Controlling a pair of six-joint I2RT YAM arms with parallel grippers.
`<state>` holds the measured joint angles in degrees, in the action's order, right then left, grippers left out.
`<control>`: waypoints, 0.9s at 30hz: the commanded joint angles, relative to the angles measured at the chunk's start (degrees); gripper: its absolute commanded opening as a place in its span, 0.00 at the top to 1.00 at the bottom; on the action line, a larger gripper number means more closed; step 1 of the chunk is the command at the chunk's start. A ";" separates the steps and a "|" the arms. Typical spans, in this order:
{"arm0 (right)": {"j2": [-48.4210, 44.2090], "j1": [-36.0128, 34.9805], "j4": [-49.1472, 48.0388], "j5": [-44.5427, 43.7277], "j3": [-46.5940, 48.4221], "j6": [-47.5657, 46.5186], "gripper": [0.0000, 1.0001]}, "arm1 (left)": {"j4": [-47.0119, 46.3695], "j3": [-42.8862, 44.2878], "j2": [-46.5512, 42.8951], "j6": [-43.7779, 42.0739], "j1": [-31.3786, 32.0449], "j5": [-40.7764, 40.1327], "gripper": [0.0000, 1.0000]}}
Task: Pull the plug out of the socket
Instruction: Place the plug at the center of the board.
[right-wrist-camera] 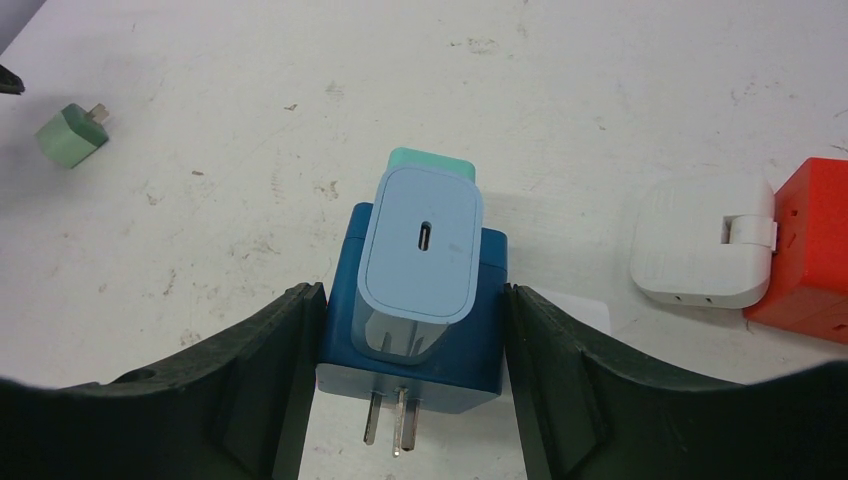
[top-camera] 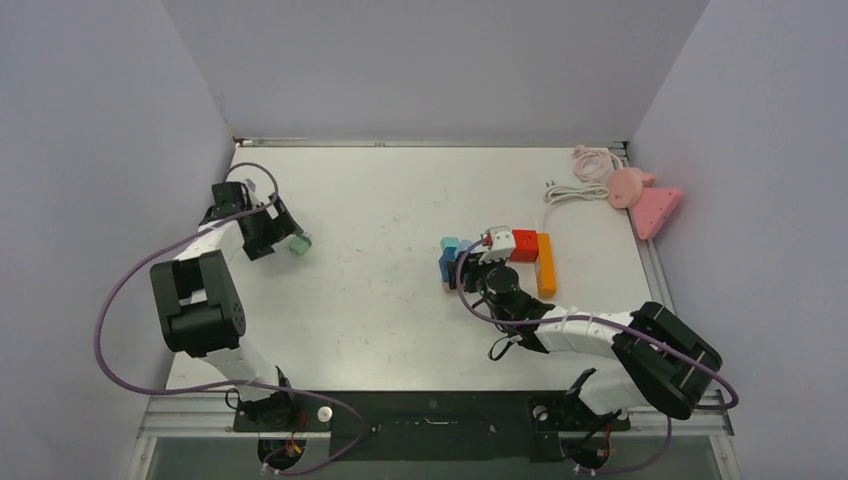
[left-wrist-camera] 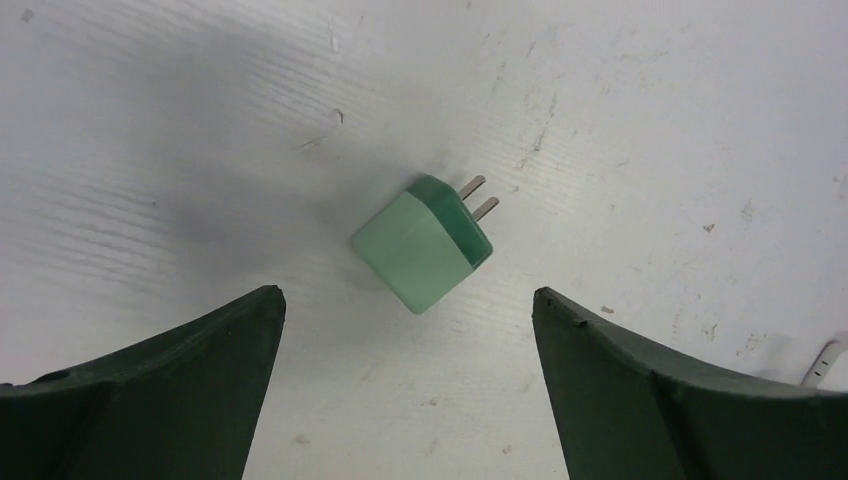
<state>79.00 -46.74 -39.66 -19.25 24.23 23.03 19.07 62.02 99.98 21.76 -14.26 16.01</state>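
Pale walls are enclosing the white counter [top-camera: 400, 200]. Well left, the left hand [left-wrist-camera: 403, 295] is hovering spread over the green plug [left-wrist-camera: 425, 245], which is lying free, prongs bare, so that pull is looking done. The right hand [right-wrist-camera: 412, 290] is pinching the blue socket block [right-wrist-camera: 480, 340], which is holding a pale blue plug [right-wrist-camera: 420, 250], likely needing pulling next. A white adapter [right-wrist-camera: 700, 240] and a red block [right-wrist-camera: 810, 250] are crowding nearby.
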 commanded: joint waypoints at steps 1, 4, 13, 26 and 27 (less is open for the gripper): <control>-4.60 3.81 -6.00 7.02 -0.80 2.98 0.95 | -2.18 -0.04 -11.35 -2.36 2.35 -3.48 0.08; -6.04 5.48 -5.40 11.77 -0.70 4.02 0.95 | -4.20 -1.41 -16.75 -3.72 6.13 0.68 0.08; -12.11 6.30 -0.58 15.99 1.03 13.87 0.95 | -11.98 -8.20 -29.95 -8.78 25.58 12.45 0.04; -16.62 6.38 -7.23 21.10 4.09 20.96 0.95 | -35.03 -13.39 -27.28 11.64 30.78 39.00 0.03; -16.98 6.38 -7.71 20.75 4.23 21.23 0.95 | -36.50 -13.57 -26.91 12.73 31.43 40.17 0.02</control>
<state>66.17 -40.80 -36.53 0.99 23.75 40.99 -5.85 49.30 73.52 28.23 15.31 47.64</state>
